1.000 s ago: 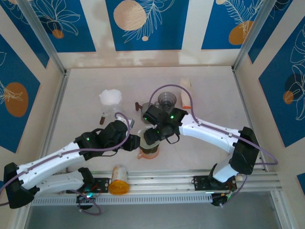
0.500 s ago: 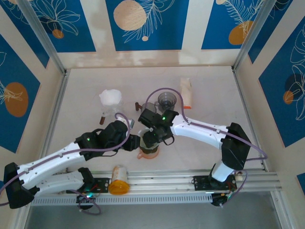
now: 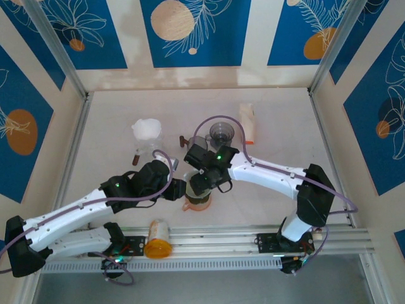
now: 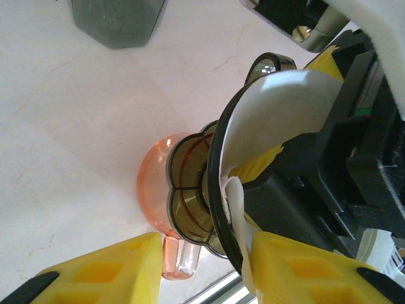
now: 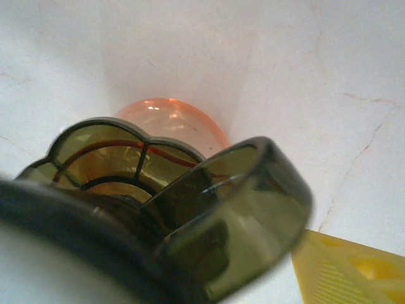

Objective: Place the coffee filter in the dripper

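As it is standing on the pale, faintly veined counter (image 3: 278,126) near the front edge, the dripper (image 4: 190,193) is pointing its mouth straight up. In the left wrist view that long axis is running across the frame, foot to the left, mouth to the right.

Item 1, dripper: smoky brown translucent plastic, glossy, with dark ribs showing through the wall, a scalloped lower flange, a thick dark rim and a rounded loop handle. It is sitting on item 2.

Item 2, base (image 4: 150,190): orange translucent plastic, rounded and smooth, carrying a small handle on its side.

Item 3, coffee filter (image 4: 278,107): thin white matte paper, curving like part of a cone. It is lying in the dripper's mouth, its upper edge rising above the rim and a narrow strip trailing along the rim's near side.

Item 4, right gripper (image 3: 200,183): black body, yellow fingers. It is reaching into the mouth with its fingers standing apart on either side of the paper, one showing above the sheet and one below.

Item 5, left gripper (image 3: 178,189): matching yellow fingers, standing apart and straddling the dripper's rim and the base's handle. Whether they are pressing on either I cannot tell.
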Robot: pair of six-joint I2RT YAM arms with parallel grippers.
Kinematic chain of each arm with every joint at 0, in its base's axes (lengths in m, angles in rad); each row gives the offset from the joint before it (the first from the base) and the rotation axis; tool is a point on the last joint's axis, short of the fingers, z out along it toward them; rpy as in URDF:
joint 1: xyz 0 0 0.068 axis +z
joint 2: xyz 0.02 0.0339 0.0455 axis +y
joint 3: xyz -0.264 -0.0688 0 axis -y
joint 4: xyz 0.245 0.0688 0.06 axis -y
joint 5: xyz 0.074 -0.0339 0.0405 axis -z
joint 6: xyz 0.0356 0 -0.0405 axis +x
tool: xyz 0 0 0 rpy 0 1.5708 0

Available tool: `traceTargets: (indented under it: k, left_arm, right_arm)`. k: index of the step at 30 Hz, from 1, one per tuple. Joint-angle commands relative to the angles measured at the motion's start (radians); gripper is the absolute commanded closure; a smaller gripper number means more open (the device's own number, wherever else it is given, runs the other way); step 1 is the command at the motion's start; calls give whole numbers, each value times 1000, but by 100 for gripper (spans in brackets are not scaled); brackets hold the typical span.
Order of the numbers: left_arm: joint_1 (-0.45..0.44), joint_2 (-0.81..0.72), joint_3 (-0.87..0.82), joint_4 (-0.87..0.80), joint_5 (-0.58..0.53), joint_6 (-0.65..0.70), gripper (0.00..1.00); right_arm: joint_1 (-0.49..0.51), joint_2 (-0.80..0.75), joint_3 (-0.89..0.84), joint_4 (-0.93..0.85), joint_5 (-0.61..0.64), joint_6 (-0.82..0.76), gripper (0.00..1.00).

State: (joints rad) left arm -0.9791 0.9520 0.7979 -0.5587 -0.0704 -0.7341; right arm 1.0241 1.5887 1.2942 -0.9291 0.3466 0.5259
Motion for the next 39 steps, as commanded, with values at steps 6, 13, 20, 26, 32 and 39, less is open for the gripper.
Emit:
traceTargets:
  k: [6,13,20,26,32,39]
  left_arm:
    - [16,-4,-19,10,15,-11,60]
    - [18,-10,-15,14,15,-17,52]
    - [19,-29,-9,30,18,-20,41]
    - [19,-57,-4,52,17,-22,36]
    - [18,-69,7,53,14,-18,32]
    - [118,-61,62,46,70,22,48]
  right_arm:
    - [23,-186,32,-20,116,20,26]
    - [17,-305,-40,-21,148,79,27]
    - [14,-378,-107,4,147,120,27]
    - [12,-432,-139,20,155,137,27]
    - [9,-492,-173,23,177,165,27]
    - [-15,-558,-229,20,191,209,27]
